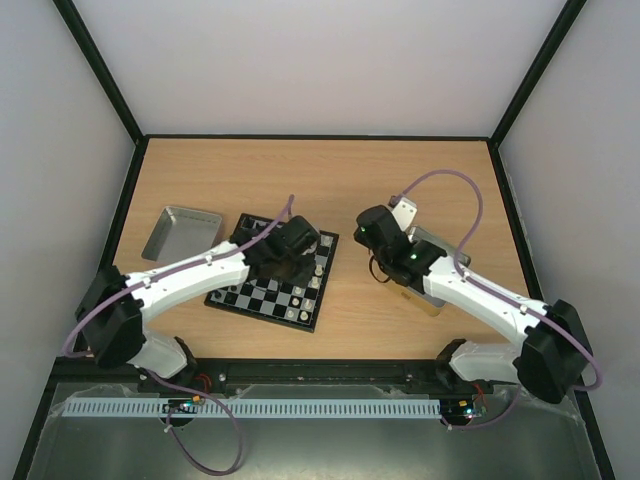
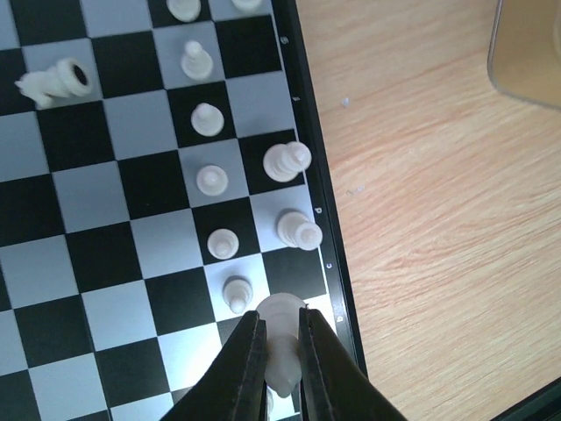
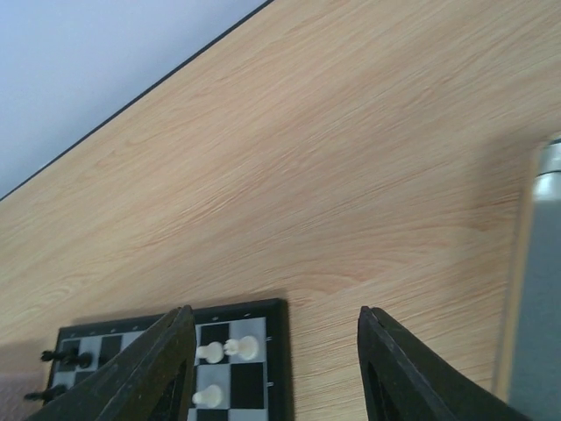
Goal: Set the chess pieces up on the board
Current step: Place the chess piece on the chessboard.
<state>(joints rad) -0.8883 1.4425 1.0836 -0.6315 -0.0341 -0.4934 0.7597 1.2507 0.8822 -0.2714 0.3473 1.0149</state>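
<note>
Now the left tool (image 2: 280,317) is clamped on a cream-white chess piece (image 2: 282,355) at the edge of the board (image 2: 88,254); the right tool (image 3: 274,314) hangs spread apart above the bench (image 3: 307,175).

Rim marks on the board (image 2: 131,114) seem illegible.

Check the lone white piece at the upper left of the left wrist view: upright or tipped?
Tipped: the white piece lies on its side on the board, its round base showing.
</note>
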